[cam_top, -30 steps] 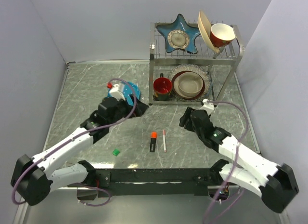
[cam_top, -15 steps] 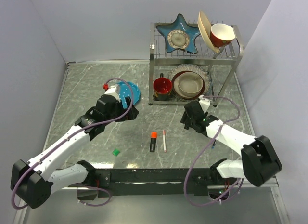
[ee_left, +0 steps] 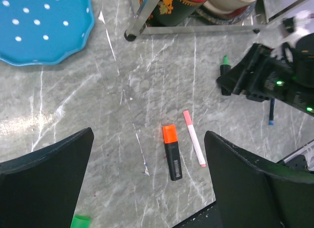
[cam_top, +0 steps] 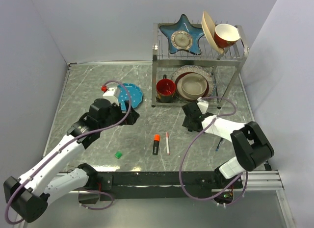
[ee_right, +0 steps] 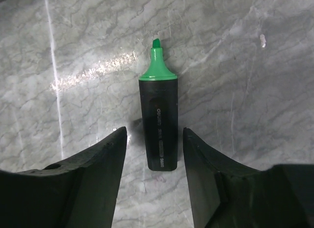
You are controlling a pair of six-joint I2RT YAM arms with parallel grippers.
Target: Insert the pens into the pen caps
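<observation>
The right gripper (ee_right: 154, 136) had its jaws partly apart and astride the green marker (ee_right: 158, 115), one finger on each side of the black body. There was a sliver of table showing on both sides, so I'd say it wasn't pinching yet. It makes sense to line up that way: the jaws cross the short width and would land on the flat barrel, well back from the wet end.

The marker lay flat on the table (cam_top: 88, 86) near the rack (cam_top: 196, 56). Its long axis ran straight out along the gripper's reach, with the bare green tip pointing away from the wrist, toward the rack's foot.

The left gripper (ee_left: 148, 135) hung above the table with its jaws as wide as they go, holding nothing. My guess is it was waiting to fetch a cap. Below it the orange marker (ee_left: 171, 154) and the white pen (ee_left: 194, 138) lay near each other and roughly parallel. The orange end and one pink end pointed toward the rack.

The blue pen (cam_top: 219, 144) sat beyond the right arm. The green cap (cam_top: 118, 154) was well apart from its marker, over on the left arm's side.
</observation>
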